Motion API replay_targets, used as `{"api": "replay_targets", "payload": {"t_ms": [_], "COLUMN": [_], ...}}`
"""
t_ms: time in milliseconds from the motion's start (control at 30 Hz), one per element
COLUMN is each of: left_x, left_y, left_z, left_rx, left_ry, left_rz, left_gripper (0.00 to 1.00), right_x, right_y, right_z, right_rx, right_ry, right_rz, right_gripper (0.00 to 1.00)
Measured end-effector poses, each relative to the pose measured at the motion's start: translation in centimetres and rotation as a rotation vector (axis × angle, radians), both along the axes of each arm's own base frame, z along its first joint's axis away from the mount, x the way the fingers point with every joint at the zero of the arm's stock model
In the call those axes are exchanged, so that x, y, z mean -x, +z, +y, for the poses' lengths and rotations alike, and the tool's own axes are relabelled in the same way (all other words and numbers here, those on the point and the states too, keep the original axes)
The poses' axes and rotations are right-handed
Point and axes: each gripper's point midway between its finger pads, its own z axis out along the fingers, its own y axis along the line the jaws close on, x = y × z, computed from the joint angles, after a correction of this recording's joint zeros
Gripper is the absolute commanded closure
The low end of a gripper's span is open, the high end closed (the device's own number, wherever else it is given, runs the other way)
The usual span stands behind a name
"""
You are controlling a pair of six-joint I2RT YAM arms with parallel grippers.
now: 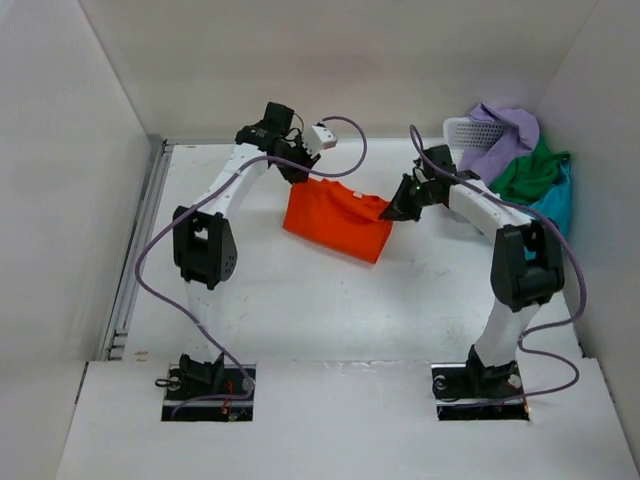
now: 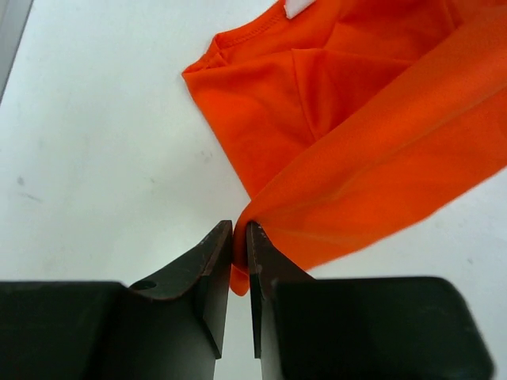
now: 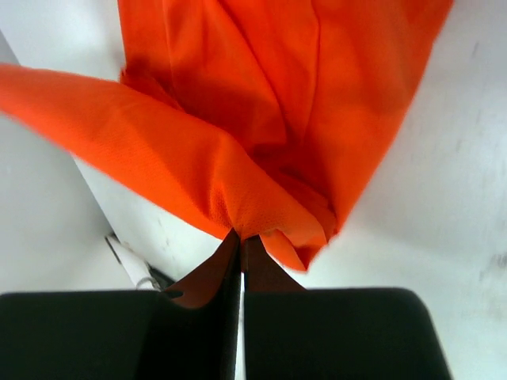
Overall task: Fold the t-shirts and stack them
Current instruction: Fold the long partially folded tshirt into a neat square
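T-shirt (image 1: pixel 335 222), long axis left-right

White mesh basket (image 1: pixel 472 130), far right on table (image 1: pixel 300 300)

The near and middle surface (image 1: pixel 320 320) lies bare and passable. Farther back, the orange shirt (image 1: pixel 335 220) spans the centre. The white basket (image 1: pixel 472 130) and heaped shirts (image 1: pixel 525 170) fill the far right corner. Walls (image 1: pixel 60 200) close the left, back and right sides.
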Motion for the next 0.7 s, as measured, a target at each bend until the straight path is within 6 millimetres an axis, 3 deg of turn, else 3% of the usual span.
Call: {"api": "replay_targets", "payload": {"t_ms": [200,267,300,333,433,567,700], "left_x": [-3.9,-5.5,-6.5,-7.3,-9.8,-12.3,-10.5], "left_y": [-5.9,-7.4,-8.1,-8.4,-7.6,-4.7,-1.8], "left_z": [-1.5,-1.9,-2.0,-2.1,-1.9,-0.7,2.3], "left_rx": [-0.010,-0.002,0.005,0.013,0.047,0.112,0.154], "left_ry": [0.014,0.037,0.059,0.074,0.152,0.241,0.320], "left_rz": [-0.002,-0.024,-0.043,-0.060,-0.136,-0.231,-0.217], "left_gripper": [0.83,0.75,0.69,0.61,0.41,0.33,0.32], "right_x": [-5.3,-7.1,-8.2,-8.9,-11.2,-12.2,-10.9], "right_y": [-2.8,-3.6,-3.8,-4.0,-3.5,-0.7,3.4], "right_z": [-1.2,-2.0,-2.8,-3.4,-5.9,-7.5,-7.7], "right_rx": [-0.010,-0.001,0.012,0.024,0.073,0.132,0.163], "right_ry": [-0.083,-0.119,-0.148,-0.170,-0.246,-0.286,-0.303], "right_rz": [-0.010,-0.031,-0.052,-0.068,-0.150,-0.271,-0.370], "right_gripper": [0.83,0.76,0.65,0.64,0.58,0.53,0.37]}}
